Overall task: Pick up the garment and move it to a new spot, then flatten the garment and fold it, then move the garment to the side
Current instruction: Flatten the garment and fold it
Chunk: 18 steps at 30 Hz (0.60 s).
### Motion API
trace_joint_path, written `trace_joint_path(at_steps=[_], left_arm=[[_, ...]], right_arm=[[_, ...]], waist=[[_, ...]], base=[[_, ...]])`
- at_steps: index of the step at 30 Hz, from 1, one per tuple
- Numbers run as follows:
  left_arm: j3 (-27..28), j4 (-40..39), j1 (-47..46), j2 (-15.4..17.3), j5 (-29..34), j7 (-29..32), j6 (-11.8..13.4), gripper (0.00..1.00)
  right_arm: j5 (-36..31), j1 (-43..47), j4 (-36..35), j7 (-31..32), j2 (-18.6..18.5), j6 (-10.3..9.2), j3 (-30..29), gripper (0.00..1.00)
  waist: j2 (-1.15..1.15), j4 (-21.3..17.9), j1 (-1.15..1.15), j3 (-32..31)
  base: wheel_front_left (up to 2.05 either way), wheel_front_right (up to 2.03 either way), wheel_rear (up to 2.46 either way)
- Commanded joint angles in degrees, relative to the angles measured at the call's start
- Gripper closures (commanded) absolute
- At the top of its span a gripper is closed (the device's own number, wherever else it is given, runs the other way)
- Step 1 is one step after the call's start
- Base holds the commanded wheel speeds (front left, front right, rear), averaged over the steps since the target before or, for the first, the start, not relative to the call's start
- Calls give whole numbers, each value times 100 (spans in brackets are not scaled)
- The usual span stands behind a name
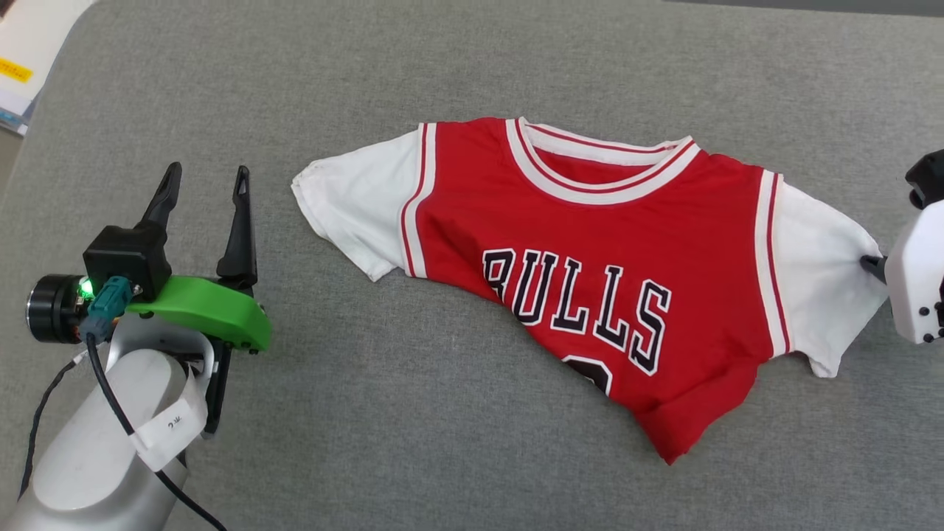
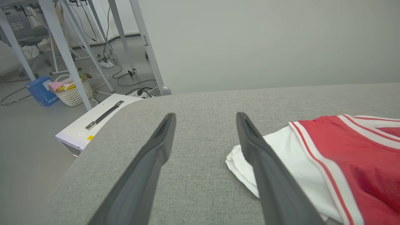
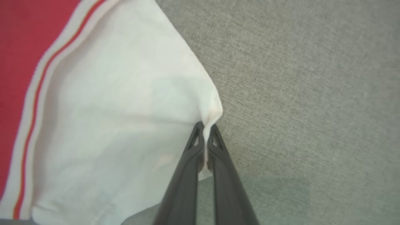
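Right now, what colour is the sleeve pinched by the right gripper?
White sleeve; right wrist view shows it best.

Lower left: rounded silver-grey forearm (image 1: pixel 96 450) with a white paper tag (image 1: pixel 173 424) and black cable (image 1: pixel 108 383); above it a green bracket (image 1: pixel 210 310), teal plug (image 1: pixel 110 299), black lens barrel (image 1: pixel 48 308) lit green, and two tapering dark fingers (image 1: pixel 240 221). Right edge: white casing (image 1: pixel 914 273) with small dark screws (image 1: pixel 926 338).

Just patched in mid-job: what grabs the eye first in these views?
The red jersey-style T-shirt with white sleeves and black BULLS lettering lies rumpled across the middle of the grey fabric surface. The right tool is shut on the edge of its white sleeve at the right, while the left tool sits open, off to the shirt's left, apart from it.
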Motion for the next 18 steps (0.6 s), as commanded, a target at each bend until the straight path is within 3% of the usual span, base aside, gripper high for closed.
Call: trace_joint_path(at_steps=[1, 8, 13, 18], left_arm=[[-6, 67, -89, 50, 56, -29, -79, 0], [-88, 238, -671, 346, -77, 456, -646, 0], [-285, 338, -1431, 593, -117, 1263, -1166, 0], [-496, 598, -2152, 617, -434, 2388, -1659, 0]], right_arm=[[80, -49, 10, -161, -78, -6, 6, 100], [271, 138, -443, -664, -403, -6, 76, 100], [349, 311, -773, -908, -510, -6, 66, 100], [308, 407, -983, -1034, -522, -6, 57, 100]], waist=[[0, -121, 0, -180], [0, -395, 0, -442], [0, -603, 0, -423], [0, -756, 0, -291]], base=[[0, 0, 0], [0, 0, 0], [0, 0, 0], [0, 0, 0]])
